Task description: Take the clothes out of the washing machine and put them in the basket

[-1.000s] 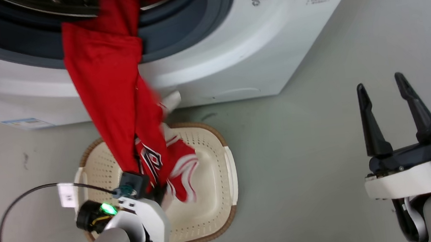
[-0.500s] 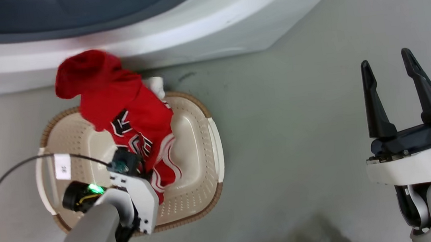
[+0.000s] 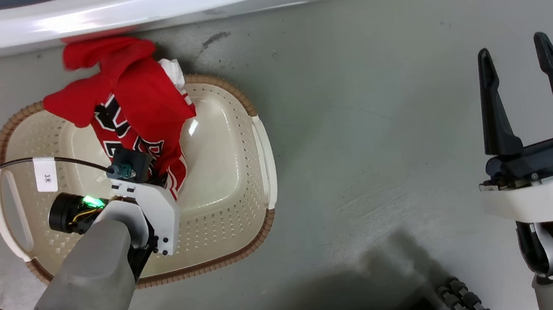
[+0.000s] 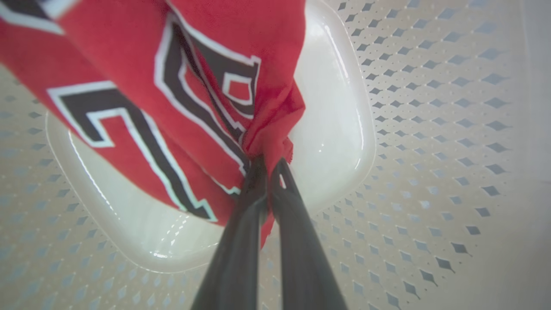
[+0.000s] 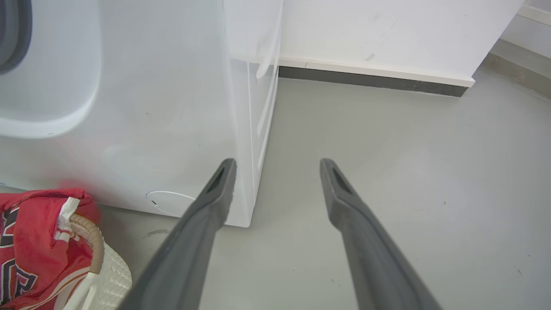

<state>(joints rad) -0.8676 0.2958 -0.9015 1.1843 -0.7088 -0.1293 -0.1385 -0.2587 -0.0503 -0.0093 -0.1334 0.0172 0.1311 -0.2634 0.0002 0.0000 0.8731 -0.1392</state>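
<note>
The clothes [image 3: 139, 100] are a bright red jersey with black-and-white lettering, heaped over the far rim of the cream basket [image 3: 228, 180] and trailing onto the floor by the washing machine [image 3: 188, 2]. My left gripper [image 3: 157, 172] is low inside the basket, shut on a fold of the clothes [image 4: 206, 86]; in the left wrist view the left gripper [image 4: 269, 165] pinches the fabric above the basket floor [image 4: 335, 129]. My right gripper [image 3: 512, 48] stands open and empty off to the right. In the right wrist view the right gripper [image 5: 277, 163] faces the washing machine [image 5: 150, 107] corner, with the clothes [image 5: 30, 228] and basket [image 5: 92, 241] at lower left.
A black cable with a white tag [image 3: 45, 174] loops over the basket's left side. Grey floor [image 3: 380, 113] spreads between basket and right arm. A white wall with a dark baseboard [image 5: 370, 79] runs behind the machine. A dark ribbed part [image 3: 458, 297] shows at the bottom edge.
The head camera has tilted down, so the drum has left the picture. The jersey has come out of the machine and dropped onto the basket, with the left gripper still holding it. The right gripper stays open.
</note>
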